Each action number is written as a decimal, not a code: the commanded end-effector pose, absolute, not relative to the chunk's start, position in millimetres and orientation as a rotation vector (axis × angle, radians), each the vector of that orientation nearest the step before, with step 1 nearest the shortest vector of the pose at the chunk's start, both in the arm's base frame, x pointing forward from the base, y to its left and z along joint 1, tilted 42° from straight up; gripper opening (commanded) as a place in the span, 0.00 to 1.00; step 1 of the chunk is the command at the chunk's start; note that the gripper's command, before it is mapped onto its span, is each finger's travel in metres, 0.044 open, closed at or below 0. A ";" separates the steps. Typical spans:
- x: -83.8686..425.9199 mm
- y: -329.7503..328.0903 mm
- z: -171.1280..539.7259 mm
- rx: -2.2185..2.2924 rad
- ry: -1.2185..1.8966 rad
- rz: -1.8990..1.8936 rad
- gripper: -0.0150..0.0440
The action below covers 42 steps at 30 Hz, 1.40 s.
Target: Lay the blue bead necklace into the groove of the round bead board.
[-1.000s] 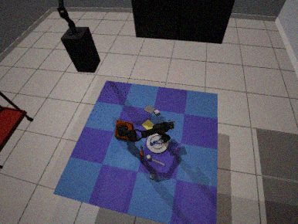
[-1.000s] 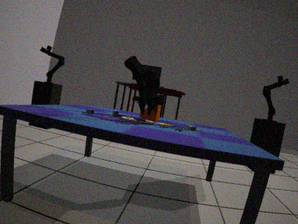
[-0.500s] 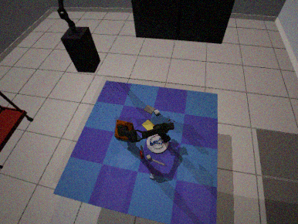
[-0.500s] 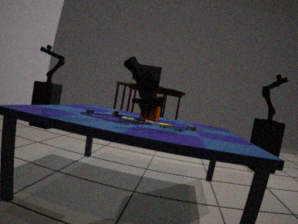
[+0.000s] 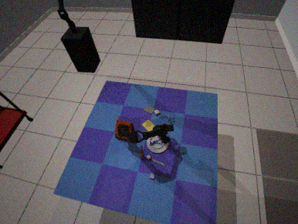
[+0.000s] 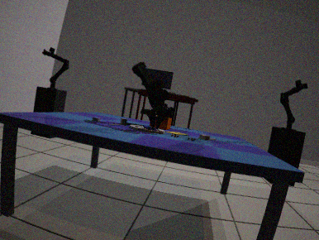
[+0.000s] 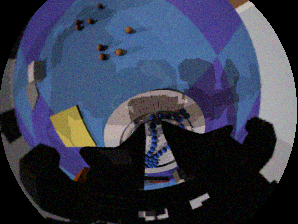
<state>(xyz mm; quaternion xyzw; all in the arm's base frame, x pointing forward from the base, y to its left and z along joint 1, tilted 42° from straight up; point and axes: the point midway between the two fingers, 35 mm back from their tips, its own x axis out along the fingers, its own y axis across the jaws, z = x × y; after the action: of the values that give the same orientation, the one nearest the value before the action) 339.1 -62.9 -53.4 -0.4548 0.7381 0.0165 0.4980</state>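
Observation:
The pale round bead board [image 5: 156, 151] [image 7: 115, 122] lies on the table, with a groove ring around its middle. The blue bead necklace [image 5: 154, 142] [image 7: 154, 135] lies on it. In the wrist view one strand runs down between my fingers to a bunched clump, and more beads lie to the right, behind the right finger. My gripper [image 7: 153, 124] [image 6: 154, 127] is low over the board, its fingers partly closed. Pale board shows beside the beads in the gap, so the gripper looks open around the strand. The fingertips hide part of the necklace and groove.
A yellow square [image 5: 148, 124] [image 7: 73, 127] lies beside the board. Several small brown balls [image 7: 119, 52] lie beyond it. A grey flat piece [image 5: 149, 109] and a white block [image 5: 156, 112] lie farther off. A light stick [image 5: 157, 161] and a small white cube [image 5: 152, 176] lie on the board's other side.

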 end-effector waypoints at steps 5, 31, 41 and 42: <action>339.3 -62.8 -53.1 -1.100 1.786 0.039 0.25; 339.3 -62.8 -53.1 -1.100 1.786 0.039 0.25; 339.3 -62.8 -53.1 -1.100 1.786 0.039 0.25; 339.3 -62.5 -52.7 -1.101 1.786 0.040 0.25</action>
<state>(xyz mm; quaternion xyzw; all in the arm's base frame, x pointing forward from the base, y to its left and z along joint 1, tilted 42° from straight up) 339.1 -62.9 -53.4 -0.4548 0.7381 0.0165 0.4980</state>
